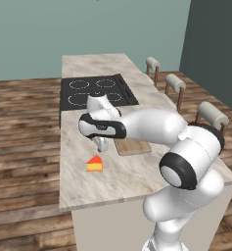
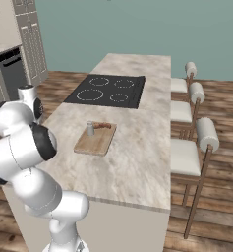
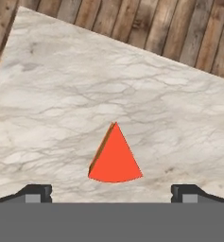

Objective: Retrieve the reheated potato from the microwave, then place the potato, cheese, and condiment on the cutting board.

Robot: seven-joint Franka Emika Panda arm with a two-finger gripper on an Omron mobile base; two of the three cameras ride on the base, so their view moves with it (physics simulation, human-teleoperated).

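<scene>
Marble-veined pale tabletop [image 3: 52,94] spreads under the hand, and on it lies the small triangular cheese wedge with red top and yellow-orange sides [image 3: 115,158]. Seen from the hand camera, the pincer [image 3: 111,193] stands with its two dark tips wide apart and nothing between them. The wedge sits at twelve o'clock from the midpoint of the tips, centred in the gap, its point aimed to twelve and its broad curved end nearest the tips. From the left base camera the wedge [image 1: 94,163] rests just below the pincer [image 1: 102,145], with the flat light-brown wooden cutting board [image 1: 133,146] at its three o'clock. A straight descent looks sufficient to straddle it.
</scene>
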